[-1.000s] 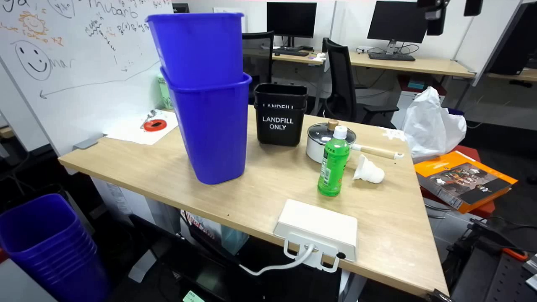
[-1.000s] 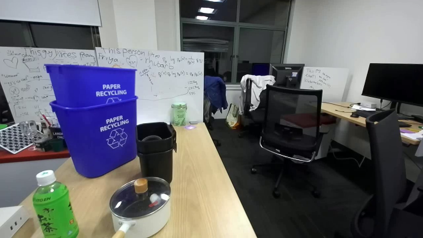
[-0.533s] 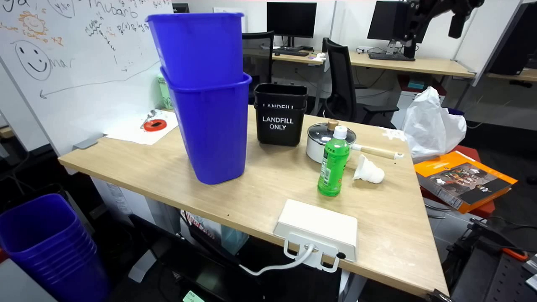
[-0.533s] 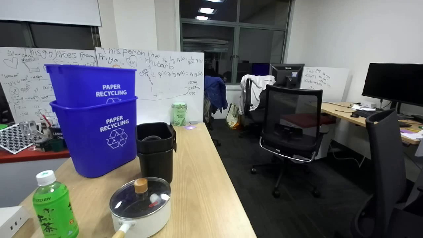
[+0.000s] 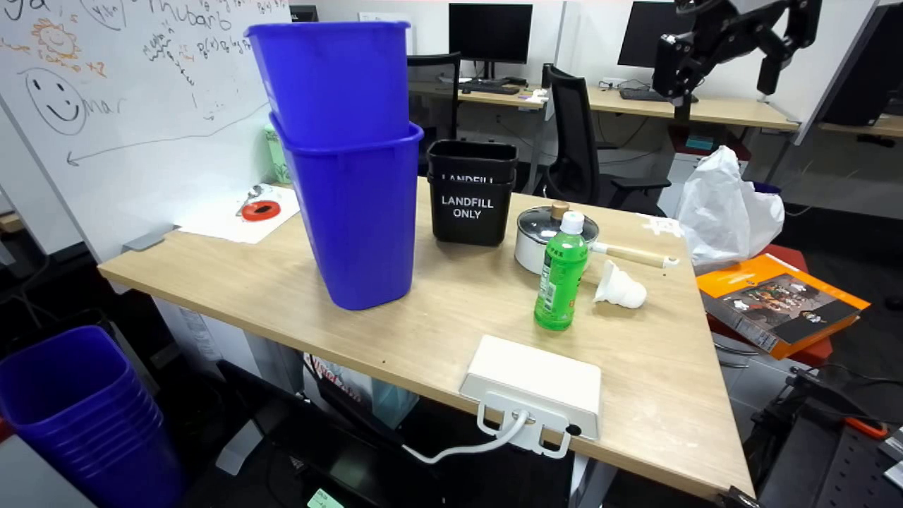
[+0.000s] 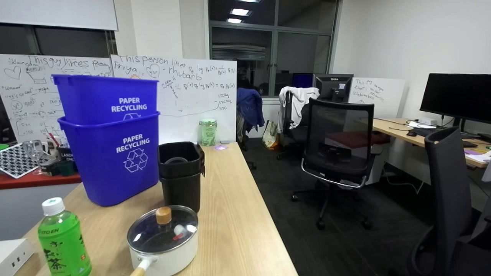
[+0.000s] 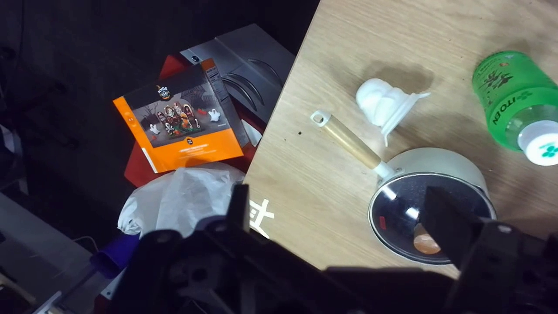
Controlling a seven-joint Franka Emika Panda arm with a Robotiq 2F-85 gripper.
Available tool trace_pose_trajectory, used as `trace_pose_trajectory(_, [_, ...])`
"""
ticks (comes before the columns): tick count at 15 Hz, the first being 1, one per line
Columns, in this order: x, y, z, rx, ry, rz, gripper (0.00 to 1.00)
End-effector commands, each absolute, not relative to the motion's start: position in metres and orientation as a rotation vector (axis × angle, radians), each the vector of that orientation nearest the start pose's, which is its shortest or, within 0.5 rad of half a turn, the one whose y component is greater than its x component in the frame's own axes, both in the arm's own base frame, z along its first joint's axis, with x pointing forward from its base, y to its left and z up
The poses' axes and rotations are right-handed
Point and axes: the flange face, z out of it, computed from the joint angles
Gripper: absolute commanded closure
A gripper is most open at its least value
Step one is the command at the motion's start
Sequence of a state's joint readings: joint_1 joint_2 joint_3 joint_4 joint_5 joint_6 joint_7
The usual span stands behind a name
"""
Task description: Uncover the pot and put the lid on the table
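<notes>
The pot point(image 5: 528, 255) is small and white with a long light-wood handle. It stands on the light-wood table point(image 5: 451, 296), and also shows in an exterior view point(image 6: 178, 258) and the wrist view point(image 7: 440, 159). The see-through lid point(image 6: 153, 235) with a metal rim and wooden knob lies on the pot; it shows too in the wrist view point(image 7: 403, 231). My gripper point(image 5: 724, 99) is open and empty, in the air well above the table. In the wrist view point(image 7: 338, 188) one finger overlaps the lid and hides part of the knob; the other lies over the table's edge.
A green bottle point(image 5: 561, 279) and a white crumpled cup point(image 5: 621, 286) stand close to the pot. Black bins point(image 5: 471, 194) and tall blue bins point(image 5: 353, 212) are beside it. A white box point(image 5: 535, 377) lies at the table's edge. An orange box point(image 5: 783, 303) is off the table.
My gripper has come lower and a little to the left in an exterior view, with more of it in sight. It stays open. The pot and lid have not moved.
</notes>
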State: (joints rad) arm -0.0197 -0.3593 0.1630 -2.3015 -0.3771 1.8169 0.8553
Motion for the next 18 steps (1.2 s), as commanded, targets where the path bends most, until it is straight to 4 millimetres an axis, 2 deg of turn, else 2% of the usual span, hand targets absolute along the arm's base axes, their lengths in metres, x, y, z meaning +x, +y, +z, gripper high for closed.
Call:
trace_pose_trajectory(1, [0.43,0.036,0.484,-3.403,1.069,-0.147,0.0])
trace_pose_trajectory(4, [0.43,0.036,0.484,-3.403,1.069,-0.147,0.0])
trace_pose_trajectory(8, [0.441,0.031,0.47,-3.333,1.179,-0.262,0.0])
trace_pose_trajectory(12, [0.456,0.029,0.437,-3.286,1.189,-0.378,0.0])
trace_pose_trajectory(16, [0.47,0.021,0.398,-3.18,1.32,-0.455,0.0])
trace_pose_trajectory(18, [0.477,0.013,0.385,-3.124,1.386,-0.484,0.0])
